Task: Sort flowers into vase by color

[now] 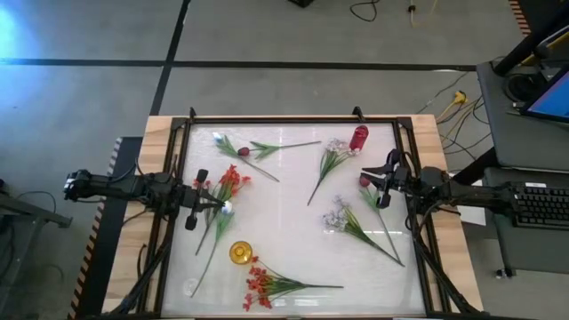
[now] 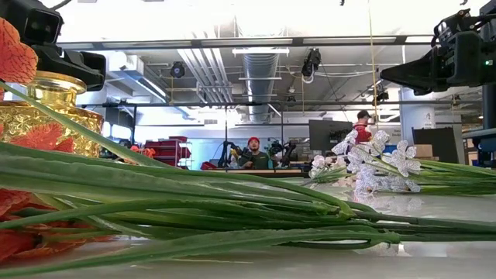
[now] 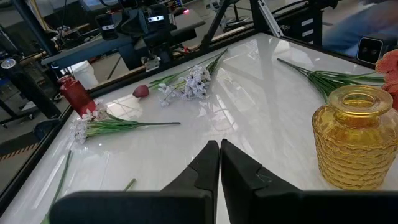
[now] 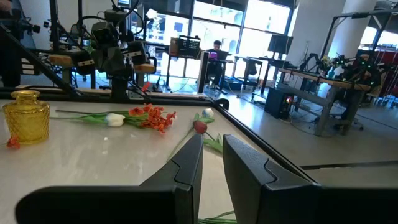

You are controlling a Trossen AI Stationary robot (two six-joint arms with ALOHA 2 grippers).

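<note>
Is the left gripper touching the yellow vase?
Apart. The left wrist view shows bare table between the left gripper and the yellow vase.

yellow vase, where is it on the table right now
In the high view the yellow vase stands upright in the near-left part of the table, just above the red-orange flower spray and below the left gripper.

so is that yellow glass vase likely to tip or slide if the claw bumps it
The squat, ribbed yellow glass vase looks wide for its height, so it is probably hard to tip. It stands on a glossy white tabletop, so a nudge would likely slide it. Being glass, it probably has some weight and could crack.
</note>
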